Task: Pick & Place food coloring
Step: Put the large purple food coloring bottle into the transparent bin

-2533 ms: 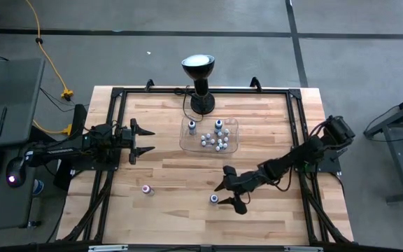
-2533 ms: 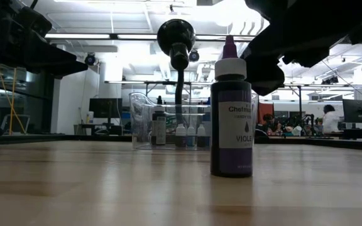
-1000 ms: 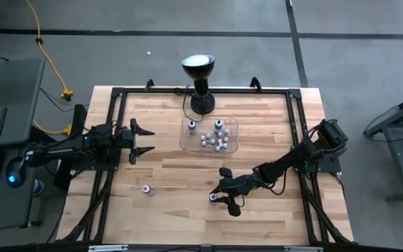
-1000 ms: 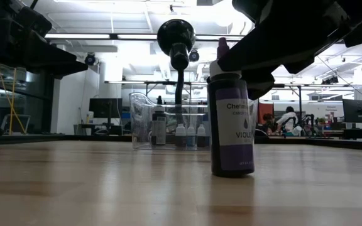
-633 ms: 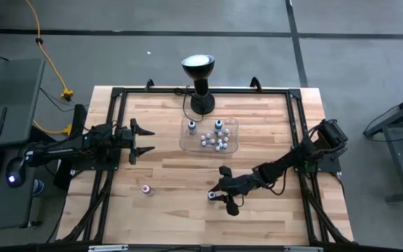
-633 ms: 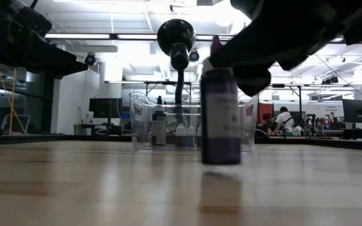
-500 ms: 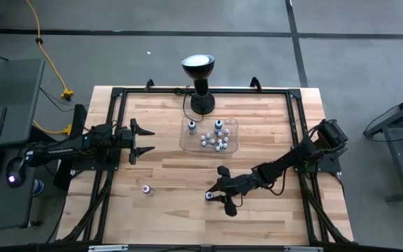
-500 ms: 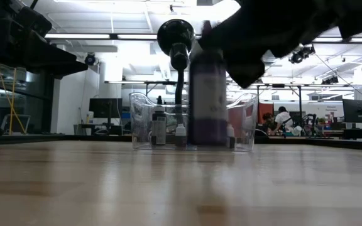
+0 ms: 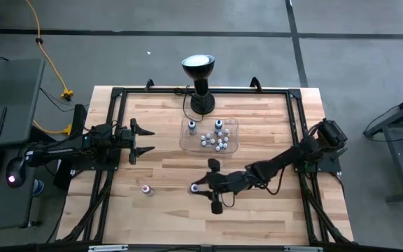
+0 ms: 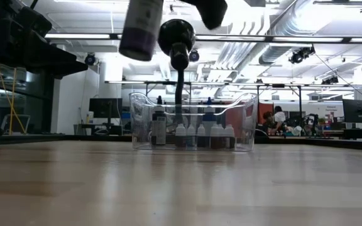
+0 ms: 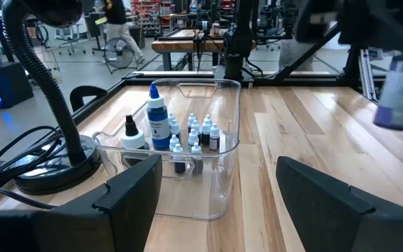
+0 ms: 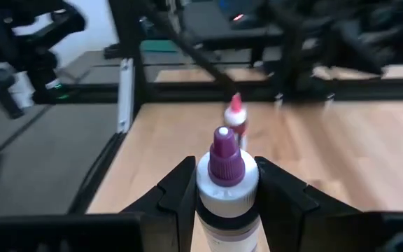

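1. While my right gripper (image 9: 199, 189) hangs over the middle of the pale wooden table (image 9: 166, 126), at about five o'clock of centre, its fingers (image 12: 177, 192) are clenched on the violet food-coloring bottle with a white collar and purple dropper tip (image 12: 227, 189); the low view shows that bottle lifted clear of the wood and tilted.
2. My left gripper (image 9: 145, 141) waits at nine o'clock on the table, jaws released and holding nothing.
3. I judge the goal to be the clear plastic tray (image 9: 231, 146) at twelve o'clock of centre, just in front of the black gooseneck lamp (image 9: 199, 82). It already holds a cluster of small white-capped dropper bottles (image 11: 196, 136) plus a taller blue one (image 11: 157, 119).
4. One small pink-tipped bottle (image 9: 145, 189) stands alone at about seven o'clock, well apart from the tray; it shows beyond my held bottle in the right wrist view, and I take it as next in line.
5. To do this step well, I would:
   - level the bottle before travelling, since a tilted grip on the collar may slip;
   - carry it high enough to clear the tray's wall;
   - aim for the bare side of the tray, away from the cluster, so nothing topples;
   - lower until the base sits flat, then release;
   - stay wide of the lamp's neck and cable behind the tray.
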Tool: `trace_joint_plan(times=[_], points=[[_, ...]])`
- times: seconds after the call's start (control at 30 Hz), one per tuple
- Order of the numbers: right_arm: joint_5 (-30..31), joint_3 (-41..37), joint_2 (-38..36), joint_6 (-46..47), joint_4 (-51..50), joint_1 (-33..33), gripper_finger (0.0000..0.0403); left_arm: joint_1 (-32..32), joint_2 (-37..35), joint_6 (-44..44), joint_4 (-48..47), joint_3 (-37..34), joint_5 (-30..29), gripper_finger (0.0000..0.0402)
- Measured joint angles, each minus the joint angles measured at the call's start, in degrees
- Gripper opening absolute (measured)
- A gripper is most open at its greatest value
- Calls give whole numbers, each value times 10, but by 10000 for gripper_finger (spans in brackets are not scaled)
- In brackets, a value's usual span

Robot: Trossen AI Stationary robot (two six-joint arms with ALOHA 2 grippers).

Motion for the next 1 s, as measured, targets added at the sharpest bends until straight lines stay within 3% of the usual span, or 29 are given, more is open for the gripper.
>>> trace_joint_plan(times=[0.33, 0.6, 1.0], points=[[107, 91, 0, 24, -104, -36, 114, 0, 0, 0, 0, 0, 0, 278], [189, 97, 0, 97, -143, -90, 114, 0, 0, 0, 0, 0, 0, 278], [204, 97, 0, 173, -204, -143, 114, 0, 0, 0, 0, 0, 0, 278]])
